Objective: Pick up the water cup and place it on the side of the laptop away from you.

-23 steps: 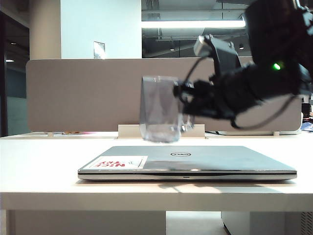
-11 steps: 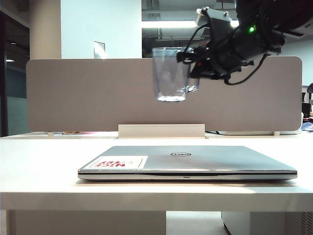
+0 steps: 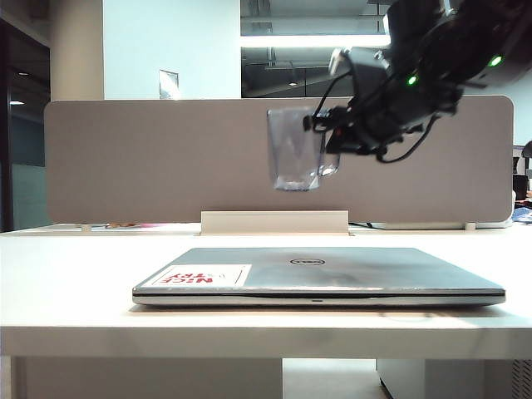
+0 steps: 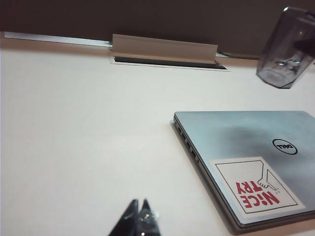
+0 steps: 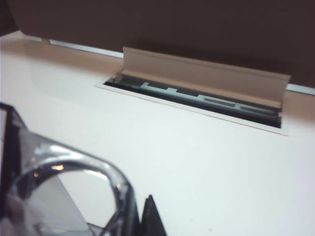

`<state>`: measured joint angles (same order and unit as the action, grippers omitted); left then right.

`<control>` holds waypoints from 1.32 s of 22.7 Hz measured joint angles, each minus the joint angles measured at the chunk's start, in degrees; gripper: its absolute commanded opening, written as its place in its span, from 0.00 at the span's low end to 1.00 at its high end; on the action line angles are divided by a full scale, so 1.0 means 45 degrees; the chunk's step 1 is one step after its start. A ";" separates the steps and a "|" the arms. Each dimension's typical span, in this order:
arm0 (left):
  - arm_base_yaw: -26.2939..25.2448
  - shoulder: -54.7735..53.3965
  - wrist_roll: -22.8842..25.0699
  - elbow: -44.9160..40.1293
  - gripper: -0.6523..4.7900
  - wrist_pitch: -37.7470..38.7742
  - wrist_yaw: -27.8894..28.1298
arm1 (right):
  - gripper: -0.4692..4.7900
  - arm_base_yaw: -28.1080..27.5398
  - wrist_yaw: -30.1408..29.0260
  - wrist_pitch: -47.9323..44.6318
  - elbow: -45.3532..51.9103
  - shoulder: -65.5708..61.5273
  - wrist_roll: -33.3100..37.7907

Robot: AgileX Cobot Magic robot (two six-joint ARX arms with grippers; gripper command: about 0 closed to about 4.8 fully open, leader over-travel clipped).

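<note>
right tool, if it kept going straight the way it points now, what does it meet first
Probably the bare table short of the open cable hatch. The right tool, shut on the water cup, seems angled down past the laptop, though depth is unclear.

Right end effector (image 3: pixel 326 141) raised, clamped; left end effector (image 4: pixel 139 216) low, tips together.

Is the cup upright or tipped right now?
Upright. The cup hangs in the air behind the laptop, rim up and base level, held by its handle in the right claw.
</note>
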<state>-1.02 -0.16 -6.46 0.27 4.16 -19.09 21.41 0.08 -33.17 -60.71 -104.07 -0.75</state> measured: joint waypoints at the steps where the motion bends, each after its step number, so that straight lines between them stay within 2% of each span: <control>1: 0.0000 0.0000 0.0000 0.0000 0.11 0.0000 -0.0005 | 0.09 0.0000 -0.0015 0.0015 -0.0243 -0.0296 -0.0005; 13: 0.0000 -0.0005 0.0000 0.0000 0.11 0.0015 0.0000 | 0.09 -0.0845 0.0102 0.1073 -0.3905 -0.3691 0.0155; 20: 0.0000 0.0000 0.0000 0.0000 0.11 0.0053 0.0010 | 0.09 -0.0874 0.0107 0.0986 -0.4886 -0.5139 0.0160; 24: 0.0000 -0.0005 -0.0005 0.0000 0.11 0.0087 0.0010 | 0.09 -0.0918 0.0554 0.1010 -0.5037 -0.5192 0.0418; 30: 0.0000 -0.0005 -0.0005 0.0000 0.11 0.0092 0.0005 | 0.09 -0.0981 0.0554 0.1049 -0.5051 -0.5192 0.0539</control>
<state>-1.02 -0.19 -6.48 0.27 4.58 -19.07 16.99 2.57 -28.45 -83.44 -127.44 1.67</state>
